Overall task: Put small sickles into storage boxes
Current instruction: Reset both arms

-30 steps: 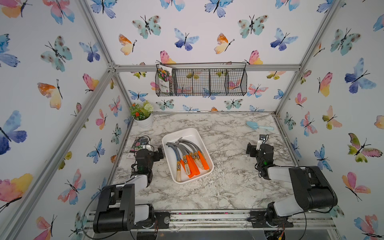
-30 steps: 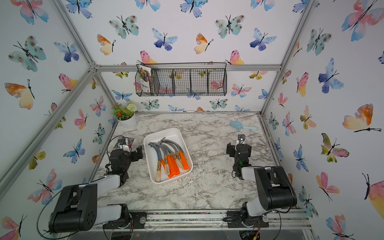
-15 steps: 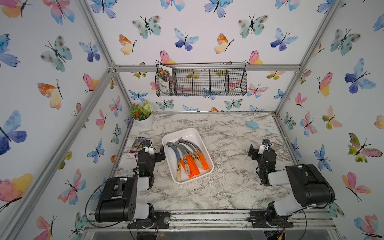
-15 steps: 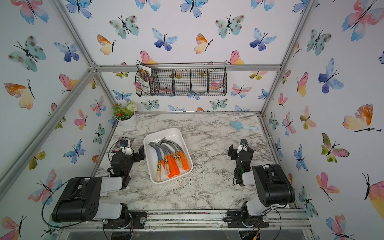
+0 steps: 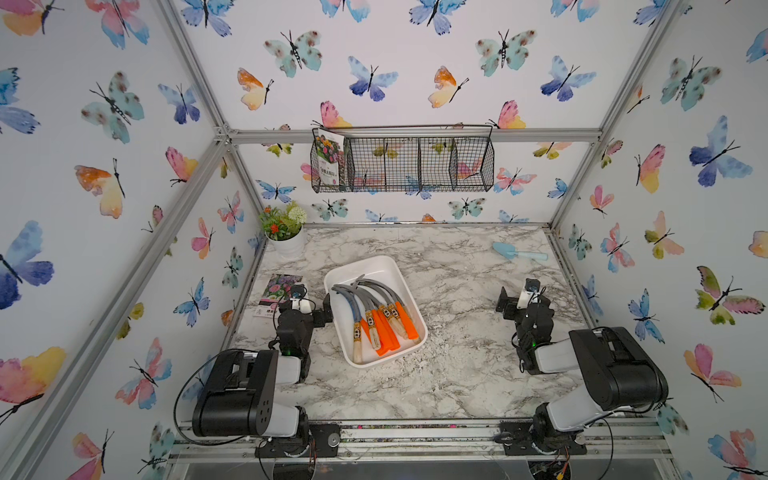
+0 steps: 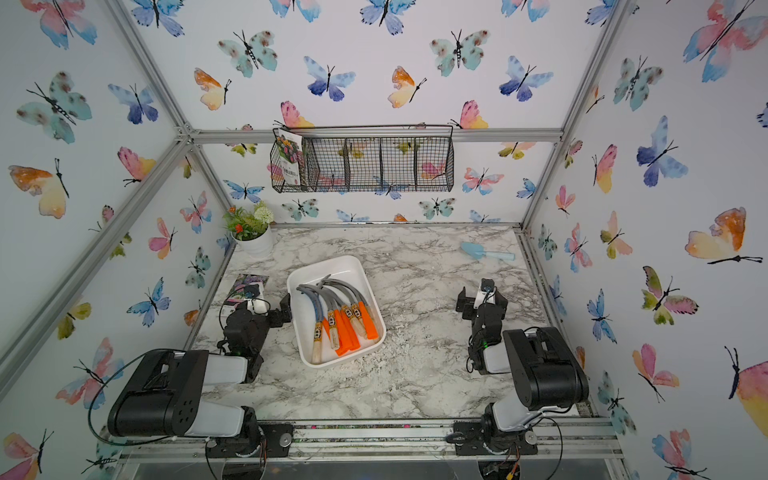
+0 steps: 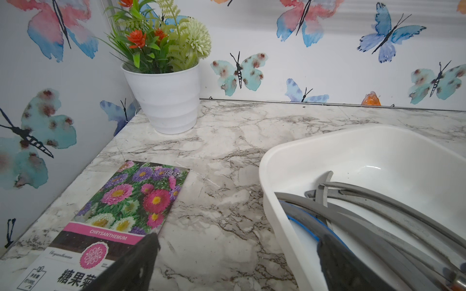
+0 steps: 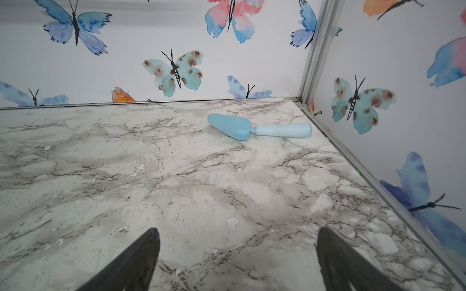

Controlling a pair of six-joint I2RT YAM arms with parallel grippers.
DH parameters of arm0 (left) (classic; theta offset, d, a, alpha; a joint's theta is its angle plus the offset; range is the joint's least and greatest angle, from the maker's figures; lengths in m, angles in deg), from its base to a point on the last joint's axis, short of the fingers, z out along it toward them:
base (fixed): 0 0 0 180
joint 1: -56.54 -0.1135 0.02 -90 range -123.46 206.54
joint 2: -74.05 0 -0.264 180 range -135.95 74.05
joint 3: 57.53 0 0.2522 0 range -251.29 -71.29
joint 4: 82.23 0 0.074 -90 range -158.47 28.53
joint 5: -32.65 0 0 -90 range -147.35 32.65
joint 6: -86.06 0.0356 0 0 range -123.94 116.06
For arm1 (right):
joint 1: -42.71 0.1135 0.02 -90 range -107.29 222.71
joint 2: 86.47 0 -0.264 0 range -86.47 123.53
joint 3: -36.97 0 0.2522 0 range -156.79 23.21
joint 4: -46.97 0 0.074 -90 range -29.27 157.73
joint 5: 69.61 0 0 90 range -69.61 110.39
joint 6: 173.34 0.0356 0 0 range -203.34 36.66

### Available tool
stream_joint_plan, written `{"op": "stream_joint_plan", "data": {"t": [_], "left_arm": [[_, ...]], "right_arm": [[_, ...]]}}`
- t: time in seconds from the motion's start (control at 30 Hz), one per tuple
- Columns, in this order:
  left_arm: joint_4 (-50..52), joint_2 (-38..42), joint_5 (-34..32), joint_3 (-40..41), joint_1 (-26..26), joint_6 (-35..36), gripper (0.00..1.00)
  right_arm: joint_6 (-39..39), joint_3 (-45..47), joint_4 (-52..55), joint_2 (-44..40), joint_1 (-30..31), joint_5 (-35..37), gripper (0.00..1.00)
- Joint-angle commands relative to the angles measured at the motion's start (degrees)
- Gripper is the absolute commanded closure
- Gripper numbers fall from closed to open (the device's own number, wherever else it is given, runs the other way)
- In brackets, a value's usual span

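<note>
On the marble tabletop (image 5: 457,374), in both top views: the white tray (image 5: 371,264) sits mid-table, a bit nearer the left edge, turned at an angle. All the small sickles (image 5: 376,318) lie inside it, bunched side by side. Their grey blades point toward the far edge, orange & pale wood handles toward the near edge. At the tray's left wall is the left gripper (image 5: 308,308), jaws spread wide w/ nothing held; can't tell if it touches the wall. Near the right edge, well apart from the tray, is the right gripper (image 5: 523,300), jaws equally wide and empty. A light blue trowel (image 5: 518,252) lies near the far right corner. A plant pot (image 5: 286,243) stands in the far left corner, and a seed packet (image 5: 277,289) lies flat by the left edge. A black wire basket (image 5: 415,166) hangs on the back wall.

Left wrist view: two dark fingers (image 7: 136,267) stand apart. One overlaps the seed packet, the other the tray's inside, w/ grey blades beyond.

Right wrist view: fingers (image 8: 133,262) stand apart over bare marble, w/ the trowel ahead by the corner.
</note>
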State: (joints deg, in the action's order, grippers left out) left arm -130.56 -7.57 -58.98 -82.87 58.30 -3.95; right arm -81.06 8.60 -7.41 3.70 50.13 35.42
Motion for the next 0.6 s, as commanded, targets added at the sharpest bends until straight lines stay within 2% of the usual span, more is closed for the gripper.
{"op": "stream_joint_plan", "data": {"t": [0.0, 0.57], "left_arm": [[0.7, 1.1, -0.6, -0.5, 0.2, 0.7, 0.02], [0.9, 0.9, -1.3, -0.6, 0.5, 0.8, 0.02]], "right_arm": [[-0.5, 0.5, -1.7, 0.3, -0.3, -0.3, 0.02], [-0.5, 0.5, -1.8, 0.3, -0.3, -0.3, 0.02]]}}
